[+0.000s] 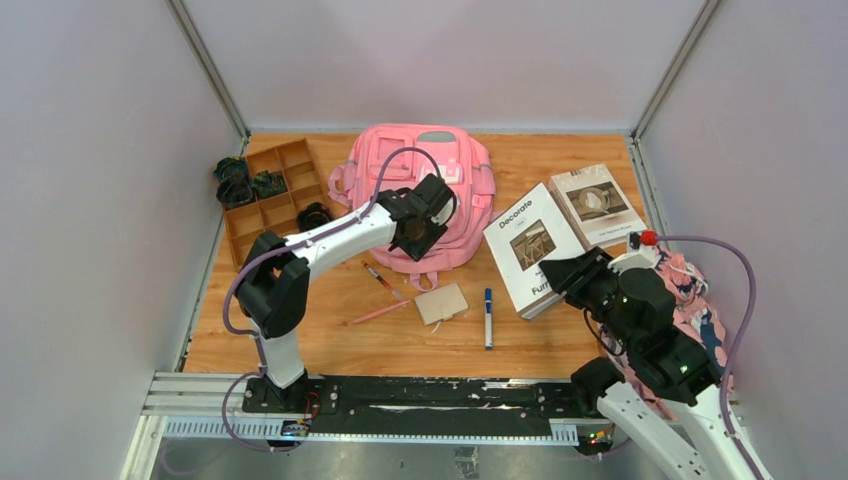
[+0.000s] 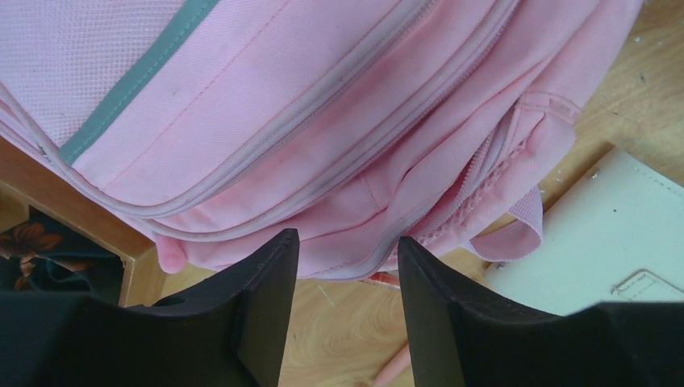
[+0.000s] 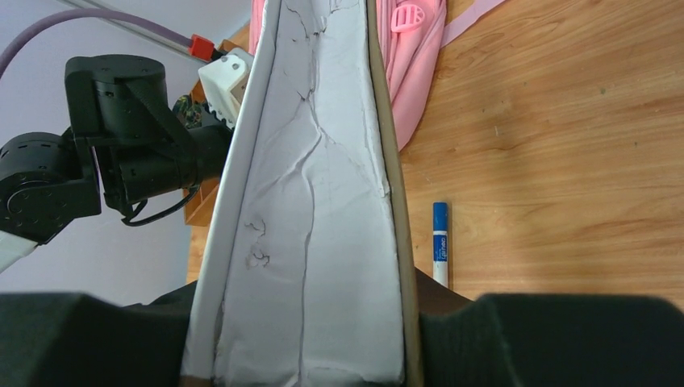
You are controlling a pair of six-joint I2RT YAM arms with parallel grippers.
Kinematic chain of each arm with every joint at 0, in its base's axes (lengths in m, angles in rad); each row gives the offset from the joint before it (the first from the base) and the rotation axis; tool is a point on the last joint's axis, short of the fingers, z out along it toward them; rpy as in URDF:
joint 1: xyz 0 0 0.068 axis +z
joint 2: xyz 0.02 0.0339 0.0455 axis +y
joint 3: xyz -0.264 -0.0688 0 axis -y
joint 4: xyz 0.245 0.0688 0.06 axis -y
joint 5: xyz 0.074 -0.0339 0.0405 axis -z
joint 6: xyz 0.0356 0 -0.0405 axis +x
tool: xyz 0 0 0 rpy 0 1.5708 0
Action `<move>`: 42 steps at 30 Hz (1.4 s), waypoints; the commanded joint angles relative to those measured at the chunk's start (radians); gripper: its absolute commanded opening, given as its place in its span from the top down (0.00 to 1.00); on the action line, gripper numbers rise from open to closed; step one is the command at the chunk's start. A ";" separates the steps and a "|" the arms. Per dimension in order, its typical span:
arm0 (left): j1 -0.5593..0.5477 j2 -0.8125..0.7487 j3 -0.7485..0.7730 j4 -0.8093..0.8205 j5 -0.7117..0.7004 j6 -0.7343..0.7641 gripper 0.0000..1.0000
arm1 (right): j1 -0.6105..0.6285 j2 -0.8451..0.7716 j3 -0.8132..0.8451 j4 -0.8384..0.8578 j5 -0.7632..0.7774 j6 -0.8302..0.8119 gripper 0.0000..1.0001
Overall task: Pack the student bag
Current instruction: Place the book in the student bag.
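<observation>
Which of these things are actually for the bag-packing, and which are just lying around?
For the job, probably:
pink backpack
Decorate book, gripped by the right hand
second book
blue marker
red pen
pink pen
small notebook

Just lying about, likely:
wooden tray
floral cloth
</observation>
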 commanded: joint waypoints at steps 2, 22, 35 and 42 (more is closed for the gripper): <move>0.000 0.006 0.017 0.069 -0.072 -0.014 0.48 | -0.011 -0.013 -0.011 0.021 0.019 0.012 0.67; 0.000 0.081 0.036 0.052 -0.090 -0.046 1.00 | -0.011 0.033 -0.029 0.049 -0.018 0.023 0.66; 0.101 -0.001 0.430 -0.003 -0.039 -0.185 1.00 | -0.017 0.103 -0.091 0.219 -0.225 0.056 0.69; 0.134 -0.024 0.517 0.008 -0.007 -0.246 1.00 | -0.021 0.214 -0.371 0.764 -0.468 0.435 0.73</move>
